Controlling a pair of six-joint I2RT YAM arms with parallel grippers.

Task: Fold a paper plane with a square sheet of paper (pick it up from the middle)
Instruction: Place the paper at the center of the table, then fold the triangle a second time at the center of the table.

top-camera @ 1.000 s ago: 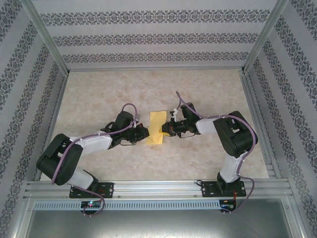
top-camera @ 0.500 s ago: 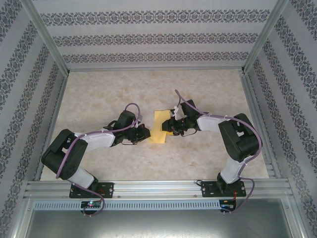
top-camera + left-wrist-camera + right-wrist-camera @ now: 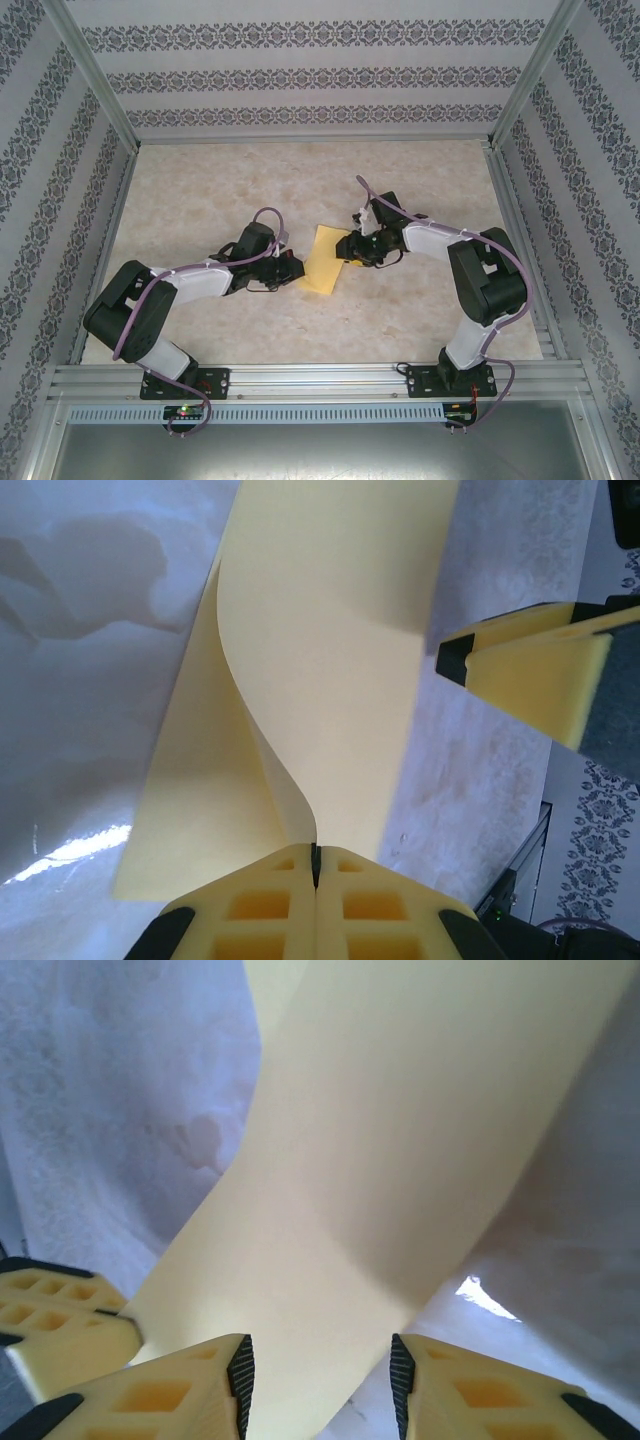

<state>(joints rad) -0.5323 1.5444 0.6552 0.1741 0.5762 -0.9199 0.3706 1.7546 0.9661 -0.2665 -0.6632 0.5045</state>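
One pale marbled counter (image 3: 200,190) lies under everything, closed in by three patterned walls (image 3: 300,75). Two arms reach in from the near edge and meet near the middle: the left arm (image 3: 190,285) and the right arm (image 3: 445,242).

Between their tips is one square sheet of paper (image 3: 325,262), mustard yellow, near the centre of the counter. It is not flat. The left wrist view shows it bent over on itself in a loose curl, so two layers show: one sweeps up and away, the other falls toward the counter at the left. It casts a shadow on the surface beside it.

The two left fingers (image 3: 265,910) are pressed together, pinching the sheet's near edge in the seam between them. The two right fingers (image 3: 180,1390) stand spread apart at the sheet's opposite side. The paper reaches into the gap between them, and they are not clamped on it. One right finger also appears at the right of the left wrist view, just beside the sheet's edge
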